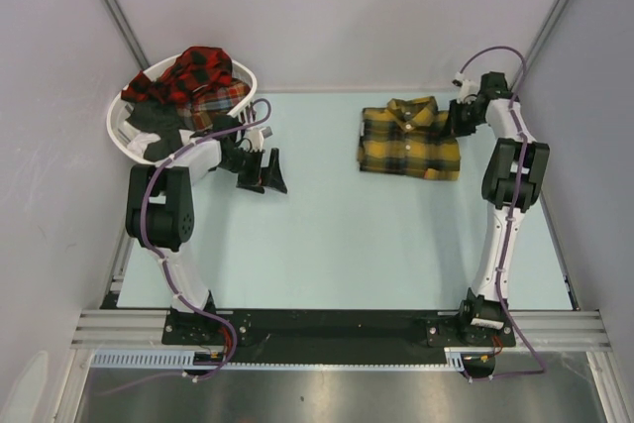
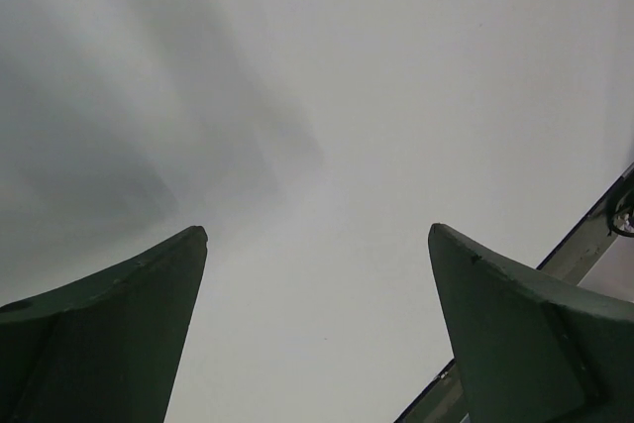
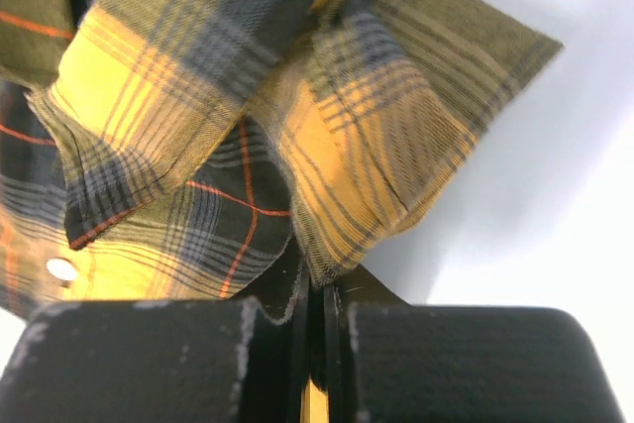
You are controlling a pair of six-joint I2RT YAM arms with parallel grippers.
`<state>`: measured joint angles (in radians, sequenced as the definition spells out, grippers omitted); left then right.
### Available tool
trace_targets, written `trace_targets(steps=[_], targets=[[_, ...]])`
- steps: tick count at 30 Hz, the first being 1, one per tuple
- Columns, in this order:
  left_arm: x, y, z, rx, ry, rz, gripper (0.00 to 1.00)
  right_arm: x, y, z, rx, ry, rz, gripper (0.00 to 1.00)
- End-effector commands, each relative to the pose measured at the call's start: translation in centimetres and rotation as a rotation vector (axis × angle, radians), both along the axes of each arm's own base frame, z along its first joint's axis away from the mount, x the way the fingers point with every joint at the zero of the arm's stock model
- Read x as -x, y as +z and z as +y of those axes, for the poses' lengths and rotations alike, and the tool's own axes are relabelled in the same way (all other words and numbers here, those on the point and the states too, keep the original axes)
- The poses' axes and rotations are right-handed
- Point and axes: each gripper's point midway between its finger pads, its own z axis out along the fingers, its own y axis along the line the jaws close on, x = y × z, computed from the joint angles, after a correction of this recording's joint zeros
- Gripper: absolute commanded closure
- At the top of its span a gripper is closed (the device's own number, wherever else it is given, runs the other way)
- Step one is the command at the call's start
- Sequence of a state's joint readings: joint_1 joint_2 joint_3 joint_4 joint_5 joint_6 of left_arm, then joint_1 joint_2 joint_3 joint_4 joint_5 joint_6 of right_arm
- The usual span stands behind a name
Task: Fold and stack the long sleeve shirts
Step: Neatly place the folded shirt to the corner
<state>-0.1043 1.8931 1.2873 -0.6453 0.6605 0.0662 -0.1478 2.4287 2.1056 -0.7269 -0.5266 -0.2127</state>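
— What is the setting?
— A pale blue-green table boxed in by plain lilac walls, seen from above.

— Start at the right fingers.
— In the right wrist view the two black fingers are pressed almost together. Only a slit is left between them, and a fold of the yellow shirt is nipped in it. The plaid cloth fans up and away from that pinch. The overhead view cannot show the pinch. There the right gripper simply sits against the shirt's 2 o'clock corner.

— And the left?
— Its wrist view shows dark green fingers spread wide, with only blank table top between them. From above, the left gripper is at 4 o'clock of a white basket, apart from any cloth.

— Where do the shirts lie?
— The yellow one is folded into a flat rectangle at about 1 o'clock from the table's centre. Its collar points toward 12 o'clock, and its long axis runs 9 to 3, tipped slightly. The red-and-black shirts are heaped in the basket at 10 o'clock, with other dark cloth. Only the overhead view shows them.
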Motion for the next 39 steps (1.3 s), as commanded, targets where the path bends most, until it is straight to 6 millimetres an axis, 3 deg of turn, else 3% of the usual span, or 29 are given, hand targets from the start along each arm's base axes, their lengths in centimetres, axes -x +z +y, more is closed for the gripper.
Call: trace_targets(steps=[1,8,16,24,29,30,33,36,37,39], targets=[[-0.7,1.6,0.1,-0.014,-0.041,-0.064,0.01,0.9,-0.1,-6.5,0.192,0.068,0.003,1.0],[0.2,1.4,0.0,-0.011,-0.049,-0.051,0.0,-0.4,0.6,-13.8,0.346,0.031,-0.076,1.0],[-0.6,1.3,0.2,-0.038,-0.045,-0.056,0.01,-2.9,1.7,-20.1,0.51,-0.049,-0.18,1.0],[-0.6,0.8,0.3,-0.048,-0.051,-0.042,0.01,-5.2,3.3,-23.5,0.641,-0.059,-0.327,1.0],[-0.8,0.8,0.4,-0.051,-0.05,-0.043,0.01,-6.2,4.0,-24.0,0.66,-0.086,-0.354,0.98],[-0.8,0.9,0.4,-0.051,-0.05,-0.043,0.01,-6.4,4.1,-24.2,0.671,-0.095,-0.364,0.8],[-0.9,1.2,0.7,-0.064,-0.054,-0.064,0.0,-6.8,6.0,-25.1,0.706,-0.153,-0.403,0.4],[-1.5,2.3,0.9,-0.075,-0.058,-0.114,0.01,-7.7,11.2,-24.9,0.708,-0.187,-0.52,0.26],[-2.0,2.9,1.0,-0.078,-0.06,-0.146,0.01,-7.7,13.9,-24.7,0.706,-0.2,-0.571,0.24],[-2.8,4.7,1.1,-0.086,-0.075,-0.217,0.01,-7.9,17.5,-23.5,0.659,-0.206,-0.649,0.14]])
